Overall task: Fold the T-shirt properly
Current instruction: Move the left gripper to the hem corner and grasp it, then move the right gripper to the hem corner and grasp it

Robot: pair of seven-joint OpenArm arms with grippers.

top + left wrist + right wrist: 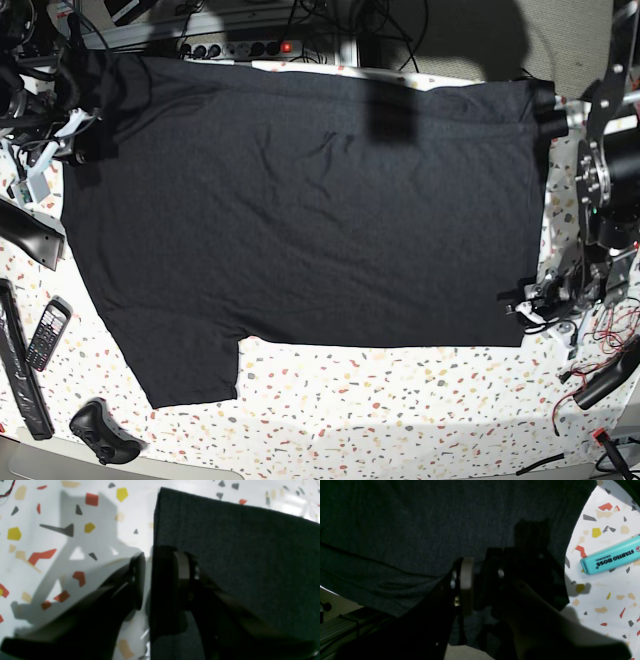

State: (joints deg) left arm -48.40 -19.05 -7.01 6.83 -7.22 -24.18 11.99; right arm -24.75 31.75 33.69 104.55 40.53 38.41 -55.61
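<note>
Black, limp cotton: the shirt (300,210) should drape and slide easily, so it is best pinched at hems and corners. It lies flat across most of the bench (400,420), one sleeve at the near left. The left end effector (147,580) is part open around its right edge; the right end effector (475,590) is part open and empty, well above the cloth.

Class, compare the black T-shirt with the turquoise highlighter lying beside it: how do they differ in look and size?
The T-shirt is plain black on the side showing; the highlighter is turquoise with dark lettering. The T-shirt covers most of the table; the highlighter is small, beside its edge. The T-shirt is creased cloth spread flat; the highlighter is a rigid block. Both lie on the speckled table.
</note>
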